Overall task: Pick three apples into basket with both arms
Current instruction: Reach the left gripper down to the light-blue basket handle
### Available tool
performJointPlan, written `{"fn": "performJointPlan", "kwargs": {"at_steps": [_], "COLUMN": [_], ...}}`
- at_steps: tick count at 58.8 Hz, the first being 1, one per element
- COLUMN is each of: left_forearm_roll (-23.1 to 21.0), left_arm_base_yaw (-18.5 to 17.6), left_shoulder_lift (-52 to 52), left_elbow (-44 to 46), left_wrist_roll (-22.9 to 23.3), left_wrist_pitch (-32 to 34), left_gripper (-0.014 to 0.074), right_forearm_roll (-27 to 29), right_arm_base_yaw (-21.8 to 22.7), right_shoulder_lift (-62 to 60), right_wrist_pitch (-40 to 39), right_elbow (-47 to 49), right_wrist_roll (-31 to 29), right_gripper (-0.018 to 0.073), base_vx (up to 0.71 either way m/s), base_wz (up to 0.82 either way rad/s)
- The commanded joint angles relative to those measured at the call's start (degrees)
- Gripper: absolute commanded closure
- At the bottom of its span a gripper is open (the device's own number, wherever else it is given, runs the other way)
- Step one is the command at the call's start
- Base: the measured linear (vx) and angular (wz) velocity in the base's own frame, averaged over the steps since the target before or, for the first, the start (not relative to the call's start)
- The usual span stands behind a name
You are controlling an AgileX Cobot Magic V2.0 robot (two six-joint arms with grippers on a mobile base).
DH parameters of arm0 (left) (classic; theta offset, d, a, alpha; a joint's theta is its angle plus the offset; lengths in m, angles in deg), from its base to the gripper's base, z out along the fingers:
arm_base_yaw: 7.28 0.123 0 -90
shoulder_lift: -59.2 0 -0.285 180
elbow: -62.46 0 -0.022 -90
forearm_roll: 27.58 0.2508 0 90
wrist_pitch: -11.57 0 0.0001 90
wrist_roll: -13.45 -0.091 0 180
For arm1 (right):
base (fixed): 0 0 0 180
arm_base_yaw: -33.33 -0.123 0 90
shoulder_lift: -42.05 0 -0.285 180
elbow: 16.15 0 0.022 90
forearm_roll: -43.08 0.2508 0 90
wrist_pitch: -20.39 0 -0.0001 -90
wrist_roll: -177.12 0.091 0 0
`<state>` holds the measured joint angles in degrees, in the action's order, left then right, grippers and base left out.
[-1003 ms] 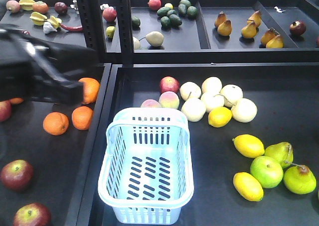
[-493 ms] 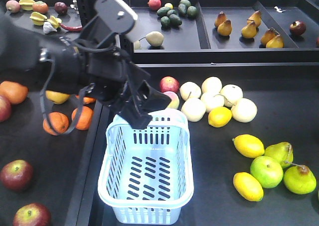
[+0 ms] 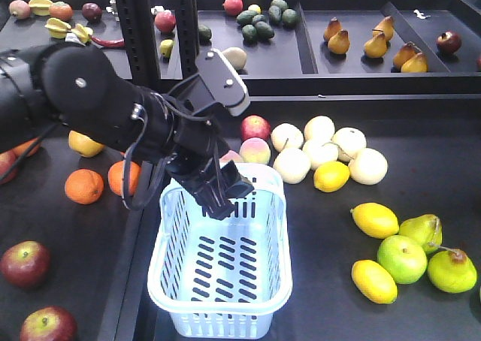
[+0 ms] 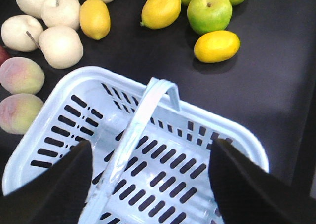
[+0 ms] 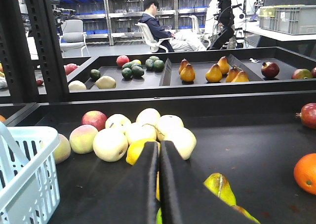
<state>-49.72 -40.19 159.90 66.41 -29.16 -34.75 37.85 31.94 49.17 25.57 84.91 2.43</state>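
Observation:
The pale blue basket (image 3: 225,318) stands empty in the middle of the front view. My left gripper (image 3: 225,198) hangs open over its far end. In the left wrist view the black fingertips (image 4: 64,184) straddle the slotted base (image 4: 168,174) with nothing between them, and the loop handle (image 4: 143,120) crosses below. Two dark red apples (image 3: 25,262) (image 3: 49,326) lie in the left tray, well left of the basket. A third red one (image 3: 6,166) peeks out at the left edge under the arm. My right gripper (image 5: 159,152) is shut and empty, low over the right tray, with the basket (image 5: 24,169) to its left.
Oranges (image 3: 84,185) lie left of the basket, with peaches (image 3: 254,151), a pink-red apple (image 3: 255,127) and pale fruit (image 3: 319,153) behind it. Lemons (image 3: 374,219) and green fruit (image 3: 402,258) sit to the right. A raised divider (image 3: 139,243) splits the trays. A black post (image 3: 143,25) rises behind the arm.
My left arm swung in from the left edge to over the basket, and its gripper came down above the basket's far end. The basket and fruit stayed put.

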Motion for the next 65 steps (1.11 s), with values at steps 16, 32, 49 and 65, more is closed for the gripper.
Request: {"fn": "performJointPlan", "kwargs": {"at_steps": [16, 32, 49, 65], "left_forearm_roll": [2.7, 4.1, 5.0, 5.4], "left_arm_base_yaw": [-0.3, -0.3, -0.3, -0.3], "left_shoulder_lift": [1.2, 2.7, 5.8, 6.8], "left_elbow": [1.9, 1.9, 1.9, 1.9], "left_wrist_roll": [0.0, 0.0, 0.0, 0.0], "left_wrist_pitch": [6.6, 7.7, 8.1, 9.2], "left_gripper": [0.0114, 0.0114, 0.0114, 0.0125], "right_forearm_roll": [-0.3, -0.3, -0.3, -0.3], "right_arm_base_yaw": [0.3, 0.3, 0.3, 0.3], "right_shoulder_lift": [-0.7, -0.7, -0.7, -0.7], "right_wrist_pitch": [-4.3, -4.3, -4.3, -4.3], "right_elbow": [-0.7, -0.7, -0.7, -0.7], "right_wrist_roll": [-0.4, -0.4, -0.4, -0.4], "right_gripper": [0.0567, 0.0567, 0.0567, 0.0567], "base_vx": [0.0, 0.0, 0.0, 0.0], "base_wz": [0.0, 0.0, 0.0, 0.0]}}
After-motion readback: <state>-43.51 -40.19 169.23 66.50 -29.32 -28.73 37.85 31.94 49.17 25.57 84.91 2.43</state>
